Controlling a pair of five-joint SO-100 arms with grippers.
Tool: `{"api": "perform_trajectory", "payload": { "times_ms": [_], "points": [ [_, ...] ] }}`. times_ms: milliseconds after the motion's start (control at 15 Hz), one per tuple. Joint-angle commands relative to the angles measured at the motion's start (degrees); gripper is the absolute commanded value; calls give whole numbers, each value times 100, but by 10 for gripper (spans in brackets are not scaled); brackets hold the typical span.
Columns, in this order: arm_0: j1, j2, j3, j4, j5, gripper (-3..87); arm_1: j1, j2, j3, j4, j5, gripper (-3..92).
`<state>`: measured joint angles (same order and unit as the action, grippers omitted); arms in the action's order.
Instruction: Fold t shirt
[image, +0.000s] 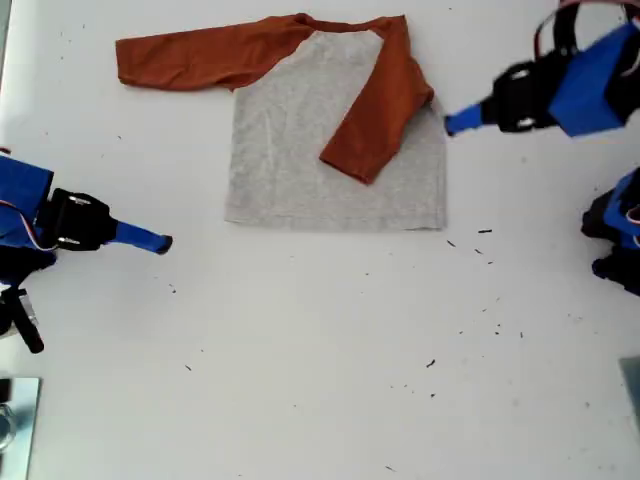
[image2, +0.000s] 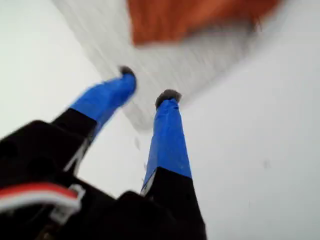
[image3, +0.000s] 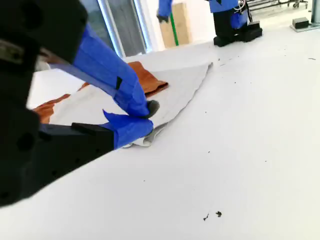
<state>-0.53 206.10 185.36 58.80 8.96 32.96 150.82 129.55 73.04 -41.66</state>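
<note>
Across the exterior view's top, the shirt (image: 300, 170) lies flat, one sleeve folded in, the other stretched toward that view's left. My first gripper (image: 452, 122) is at its edge. My second gripper (image: 160, 242) sits short of the hem corner. First wrist view: jaws spread, cloth just ahead. Second wrist view: jaws pressed together, seemingly empty, corner just beyond.

Light heather-grey body on the t shirt (image: 300, 150), flecked; rust-orange sleeves, shoulders and neckband. White table (image: 330, 400), peppered with tiny dark specks toward the exterior view's right edge. Bright blue fingers with dark grey tips on my first gripper (image2: 147, 85), black housing behind, red and white wires (image2: 35, 195) across it. Same blue and black on my second gripper (image3: 147, 117). Green pole (image3: 172, 27) against a tan box (image3: 182, 20) beyond the table's far edge.
</note>
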Motion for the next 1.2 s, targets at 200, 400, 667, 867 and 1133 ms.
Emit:
{"api": "perform_trajectory", "payload": {
  "times_ms": [200, 400, 667, 867, 1133],
  "points": [
    [-237, 35, 53, -26, -800, -2, -721, 4729, 4228, 677, 1494, 38],
    [-413, -246, -141, -536, -2206, -3, -835, 4808, 4693, 686, 1696, 36],
    [-2329, -4790, -4465, 1494, -2145, -1, -747, 4808, 4693, 686, 1591, 35],
    [-4992, -7488, -6943, 3103, -1538, -1, -773, 4843, 4693, 686, 1556, 35],
    [-6530, -8552, -7690, 3050, -132, 12, -861, 4878, 4693, 686, 1529, 35]
  ]
}}
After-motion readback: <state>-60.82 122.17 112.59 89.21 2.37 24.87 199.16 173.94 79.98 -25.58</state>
